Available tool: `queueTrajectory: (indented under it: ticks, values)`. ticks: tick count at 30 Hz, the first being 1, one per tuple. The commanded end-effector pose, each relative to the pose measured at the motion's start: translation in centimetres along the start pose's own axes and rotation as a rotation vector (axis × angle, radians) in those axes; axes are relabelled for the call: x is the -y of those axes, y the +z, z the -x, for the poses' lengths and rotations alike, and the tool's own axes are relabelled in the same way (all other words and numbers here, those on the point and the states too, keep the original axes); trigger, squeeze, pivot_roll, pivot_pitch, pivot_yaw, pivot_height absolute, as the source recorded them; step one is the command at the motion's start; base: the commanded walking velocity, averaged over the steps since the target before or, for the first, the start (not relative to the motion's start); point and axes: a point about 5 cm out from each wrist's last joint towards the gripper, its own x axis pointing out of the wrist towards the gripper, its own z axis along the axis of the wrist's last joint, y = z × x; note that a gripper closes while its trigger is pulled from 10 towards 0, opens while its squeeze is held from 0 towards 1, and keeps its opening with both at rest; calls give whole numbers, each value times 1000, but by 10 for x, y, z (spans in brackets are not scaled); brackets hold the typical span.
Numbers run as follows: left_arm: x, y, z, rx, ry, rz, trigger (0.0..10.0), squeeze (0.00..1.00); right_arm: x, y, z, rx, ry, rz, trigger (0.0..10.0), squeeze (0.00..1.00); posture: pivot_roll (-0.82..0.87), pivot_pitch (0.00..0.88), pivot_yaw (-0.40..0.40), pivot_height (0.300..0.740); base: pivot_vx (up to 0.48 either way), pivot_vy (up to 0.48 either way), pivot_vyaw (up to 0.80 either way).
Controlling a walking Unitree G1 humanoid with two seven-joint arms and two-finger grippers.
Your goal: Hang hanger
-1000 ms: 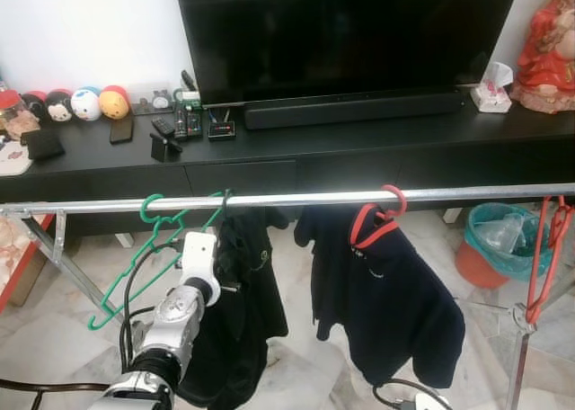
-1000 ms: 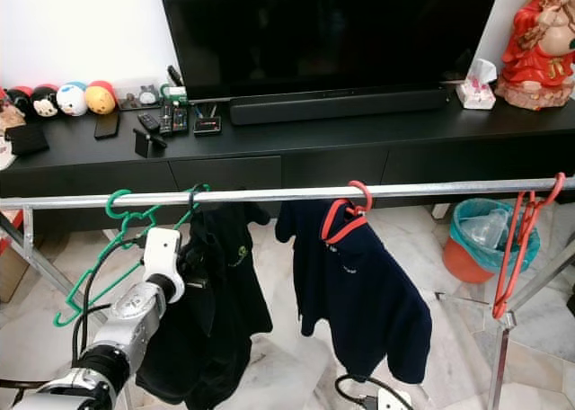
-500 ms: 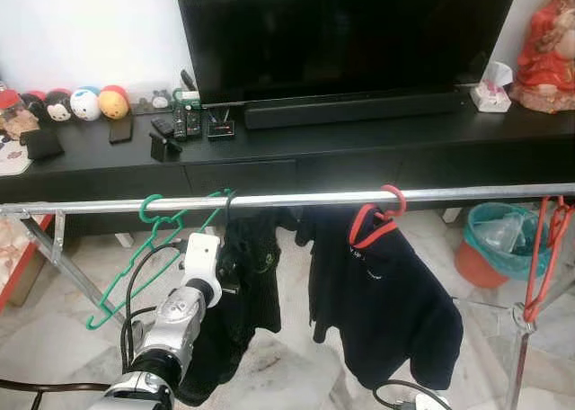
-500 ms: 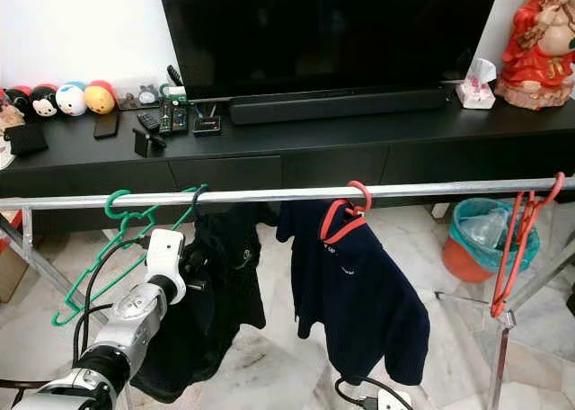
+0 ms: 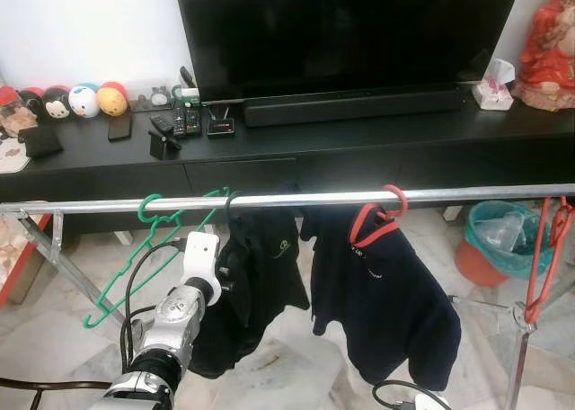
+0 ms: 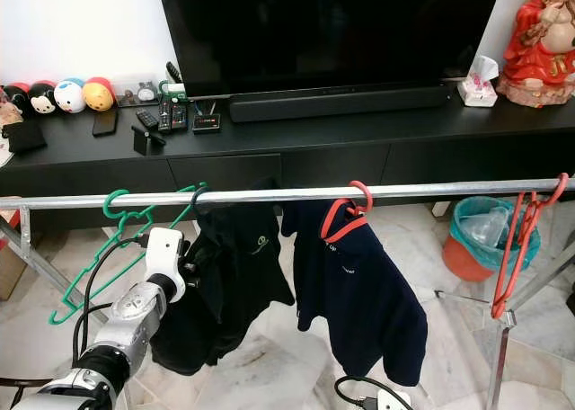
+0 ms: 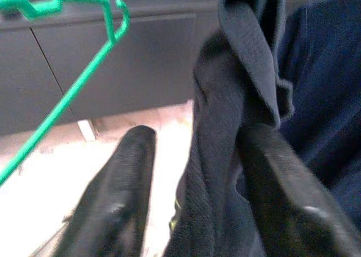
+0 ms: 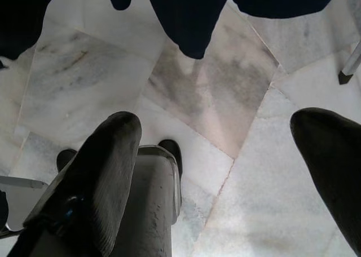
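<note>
A steel clothes rail (image 5: 305,199) crosses in front of me. A black shirt (image 5: 260,284) hangs from it on a dark hook (image 5: 231,197). My left gripper (image 5: 225,271) is raised at the shirt's left shoulder. In the left wrist view the shirt's fabric (image 7: 237,99) lies between the fingers of the left gripper (image 7: 197,132), touching one finger with a gap at the other. An empty green hanger (image 5: 135,266) hangs just to the left. My right gripper (image 8: 220,122) hangs low over the floor, open and empty.
A navy shirt (image 5: 386,302) on a red hanger (image 5: 377,221) hangs to the right of the black one. More red hangers (image 5: 544,257) hang at the rail's right end, near a bin (image 5: 499,239). A black TV cabinet (image 5: 359,149) stands behind the rail.
The black shirt has swung to the right, its hem lifting towards the navy shirt. Its hook sits slightly further right on the rail. My left arm has barely moved.
</note>
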Motion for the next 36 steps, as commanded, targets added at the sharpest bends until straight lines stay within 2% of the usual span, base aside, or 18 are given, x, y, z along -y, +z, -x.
queueTrajectory:
  ticks: [1,8,13,14,17,18,19,20,23,24,26,28,29,32,33,36]
  values:
    - [-8,5,4,46,18,5,10000,1000,0,-5,1,-24,4,0,10000,0,-62,0,31,740,0,0,0]
    - [-13,12,12,108,6,-2,10000,1000,0,-5,1,-21,5,0,10000,0,-56,0,33,740,0,0,0]
    - [-18,18,25,169,-7,-20,10000,1000,0,-5,1,-20,6,1,10000,0,-56,0,35,740,0,0,0]
    - [-22,24,38,207,-12,-44,10000,918,0,-5,1,-19,4,3,10000,0,-56,0,36,740,0,0,0]
    - [-23,25,43,214,-8,-50,10000,886,1,-5,1,-19,2,2,10000,0,-54,0,35,740,0,0,0]
    - [-25,25,48,219,1,-57,10000,502,1,-5,1,-20,2,3,10000,0,-50,0,35,740,0,0,0]
    - [-28,26,60,224,16,-75,10000,0,2,-5,1,-20,1,4,10000,0,-46,0,34,740,0,0,0]
    - [-28,26,60,224,16,-75,10000,0,2,-5,1,-20,1,4,10000,0,-46,0,34,740,0,0,0]
    - [-39,20,84,192,71,-92,10000,0,3,-5,1,-22,2,9,10000,0,-34,0,32,740,0,0,0]
    - [-39,20,84,192,71,-92,10000,0,3,-5,1,-22,2,9,10000,0,-34,0,32,740,0,0,0]
    - [-54,0,102,108,131,-115,10000,0,2,-5,1,-24,4,13,10000,0,-29,0,31,740,0,0,0]
    - [-60,-13,112,51,148,-130,10000,0,2,-5,1,-24,4,15,10000,0,-26,0,32,740,0,0,0]
    - [-64,-28,121,-17,155,-148,10000,0,2,-5,1,-25,3,18,10000,0,-24,0,34,740,0,0,0]
    - [-68,-37,127,-64,166,-162,10000,0,2,-5,1,-26,1,15,10000,0,-28,0,35,740,0,0,0]
    - [-76,-53,139,-141,210,-159,10000,0,1,-4,1,-24,-1,14,10000,0,-26,0,35,740,0,0,0]
    - [-83,-70,148,-226,239,-148,10000,0,1,-4,1,-23,-2,15,10000,0,-25,0,35,740,0,0,0]
